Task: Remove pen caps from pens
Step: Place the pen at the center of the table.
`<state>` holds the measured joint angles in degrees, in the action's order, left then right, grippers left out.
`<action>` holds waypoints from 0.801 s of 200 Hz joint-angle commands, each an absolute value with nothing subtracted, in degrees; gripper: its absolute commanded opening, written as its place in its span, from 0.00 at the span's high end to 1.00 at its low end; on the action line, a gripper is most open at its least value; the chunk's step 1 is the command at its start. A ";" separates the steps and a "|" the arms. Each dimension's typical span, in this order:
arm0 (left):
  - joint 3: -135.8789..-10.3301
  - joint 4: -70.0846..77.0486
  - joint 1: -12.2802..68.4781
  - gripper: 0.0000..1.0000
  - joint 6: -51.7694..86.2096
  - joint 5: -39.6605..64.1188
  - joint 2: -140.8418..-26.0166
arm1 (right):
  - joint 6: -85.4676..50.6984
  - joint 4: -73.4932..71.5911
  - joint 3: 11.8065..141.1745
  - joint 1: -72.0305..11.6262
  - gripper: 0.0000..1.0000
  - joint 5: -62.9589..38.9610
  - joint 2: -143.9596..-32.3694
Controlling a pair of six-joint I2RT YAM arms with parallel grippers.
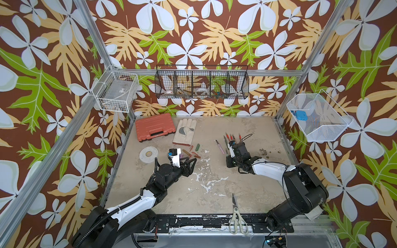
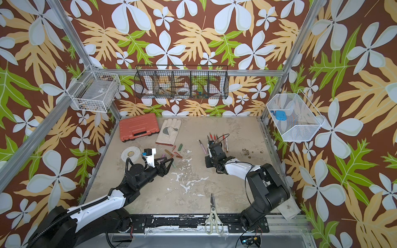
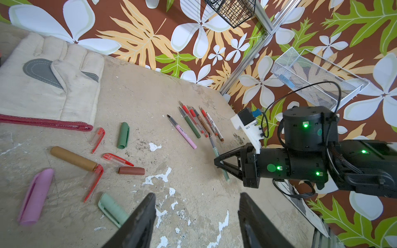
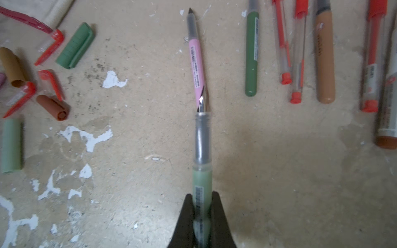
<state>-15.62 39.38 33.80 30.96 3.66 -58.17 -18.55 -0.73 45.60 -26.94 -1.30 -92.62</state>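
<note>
My right gripper [image 4: 202,200] is shut on the barrel of an uncapped pale green pen [image 4: 202,150], which it holds low over the table with the nib toward a pink pen [image 4: 196,64]. Several other uncapped pens [image 3: 199,124] lie in a row beyond it. My left gripper [image 3: 196,199] is open with only bare table between its fingers. Loose pen caps lie beside it: pale green [image 3: 111,209], pink [image 3: 35,197], tan [image 3: 73,158], brown [image 3: 131,171], dark green [image 3: 123,135] and red-and-clear ones [image 3: 117,160]. In a top view the left gripper [image 1: 190,160] sits just in front of the cap pile [image 1: 193,150].
A work glove [image 1: 185,131] and an orange tool case [image 1: 154,126] lie at the back left. A white tape roll [image 1: 148,154] sits left of the left gripper. Scissors [image 1: 236,212] rest at the front edge. Wire baskets [image 1: 202,84] hang on the walls.
</note>
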 commanded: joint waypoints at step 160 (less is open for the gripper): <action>-15.52 38.81 33.84 0.37 29.89 0.79 -56.84 | -18.36 0.53 46.46 -26.29 0.90 -3.91 -95.35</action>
